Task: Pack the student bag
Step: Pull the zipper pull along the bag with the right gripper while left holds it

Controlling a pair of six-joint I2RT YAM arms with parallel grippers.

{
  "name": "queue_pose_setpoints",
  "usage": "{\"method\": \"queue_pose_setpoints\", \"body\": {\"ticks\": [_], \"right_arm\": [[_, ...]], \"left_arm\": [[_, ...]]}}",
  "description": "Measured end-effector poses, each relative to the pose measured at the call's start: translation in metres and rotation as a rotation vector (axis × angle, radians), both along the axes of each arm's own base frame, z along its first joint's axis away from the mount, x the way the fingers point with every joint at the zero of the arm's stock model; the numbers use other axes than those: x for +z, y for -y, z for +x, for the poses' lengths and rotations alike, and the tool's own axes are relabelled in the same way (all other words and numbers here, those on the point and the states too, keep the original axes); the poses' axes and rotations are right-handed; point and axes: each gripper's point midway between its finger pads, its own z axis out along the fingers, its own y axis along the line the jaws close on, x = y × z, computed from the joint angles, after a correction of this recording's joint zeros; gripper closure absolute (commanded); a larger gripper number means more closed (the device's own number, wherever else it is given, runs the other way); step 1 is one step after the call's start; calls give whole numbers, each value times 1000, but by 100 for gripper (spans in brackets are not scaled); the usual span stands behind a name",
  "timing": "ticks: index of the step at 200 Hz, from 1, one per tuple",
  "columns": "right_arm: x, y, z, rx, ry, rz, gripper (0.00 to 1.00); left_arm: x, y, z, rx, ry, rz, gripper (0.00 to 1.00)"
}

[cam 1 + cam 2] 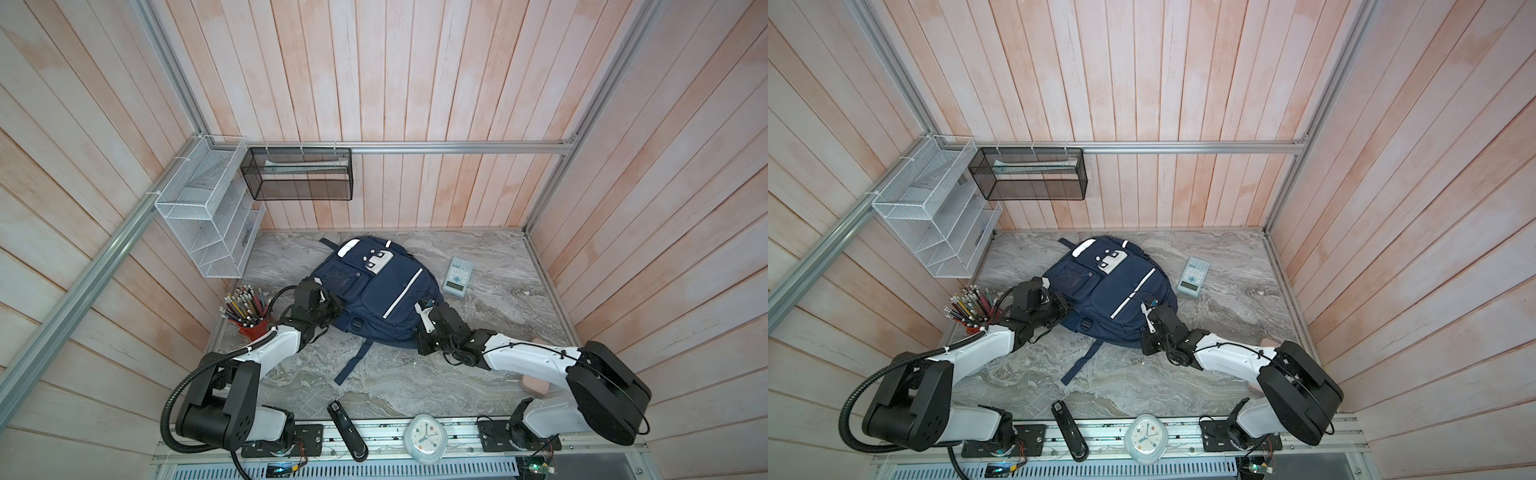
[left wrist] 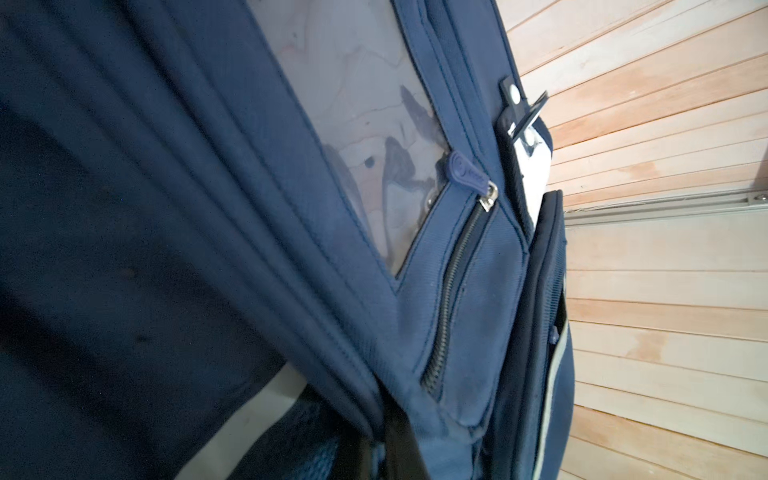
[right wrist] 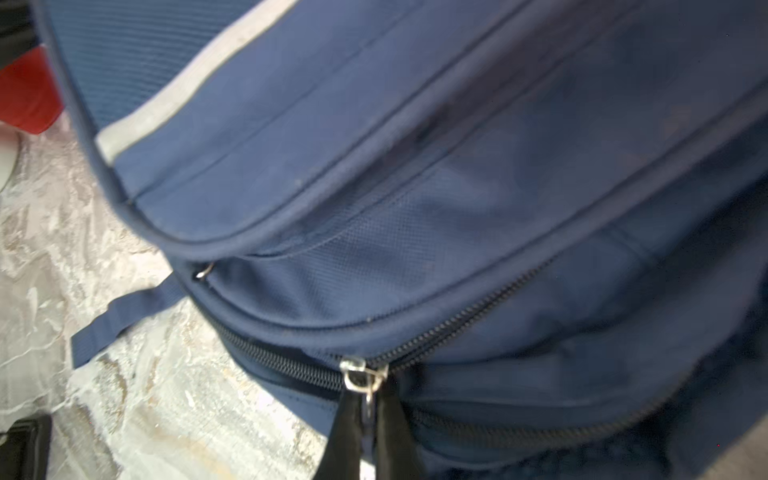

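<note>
Black right jaws are clamped on the zipper pull [image 3: 366,399] of the student bag [image 1: 374,291], laid on the desk [image 1: 498,324]; left jaws are pinched shut on its side. Unzipping is judged in hand: next the pull must be drawn along its track.

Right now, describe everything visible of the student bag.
The student bag is navy woven fabric with white stripes, a white buckled flap, zipped pockets and a clear window. It lies front-up on the marble table, a strap trailing toward the robot. The left gripper pinches its side; the right gripper is shut on a zipper pull.
</note>
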Motion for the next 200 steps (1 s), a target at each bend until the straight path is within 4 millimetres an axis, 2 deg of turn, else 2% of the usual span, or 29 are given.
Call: {"method": "queue_pose_setpoints", "body": {"ticks": [12,21,28,34,42,65,75,87,101,115,124,134,149,178,200], "right_arm": [[2,-9,-6,32,-10,-4,100],[2,-19,-12,60,-21,-10,100],[3,-29,-16,84,-28,-9,100],[3,-39,-20,104,-35,-4,100],[4,-51,-24,127,-45,5,100],[9,-84,-27,165,-52,45,100],[12,-98,-27,180,-52,64,100],[15,-114,-26,195,-49,86,100],[20,-129,-24,213,-45,113,100],[25,-140,-23,226,-41,136,100],[27,-144,-23,232,-39,145,100],[27,-147,-25,243,-39,146,100],[25,-149,-29,260,-36,137,100],[26,-154,-36,285,-25,142,100],[27,-155,-36,286,-21,147,100]], "left_arm": [[3,-4,10,-4,23,15,61],[10,-14,21,21,53,19,37],[17,-23,29,43,82,24,24],[24,-30,33,60,107,26,18],[34,-38,37,80,136,27,15],[67,-39,28,71,216,10,15],[80,-34,13,57,252,-25,15],[80,-27,-9,40,260,-71,15],[59,-9,-39,0,204,-119,16],[25,16,-71,-56,100,-159,16],[6,26,-87,-79,41,-173,16],[-7,33,-100,-89,5,-187,17],[-7,41,-102,-83,7,-198,22],[0,50,-91,-66,37,-215,55],[-4,51,-85,-49,19,-204,58]]}}
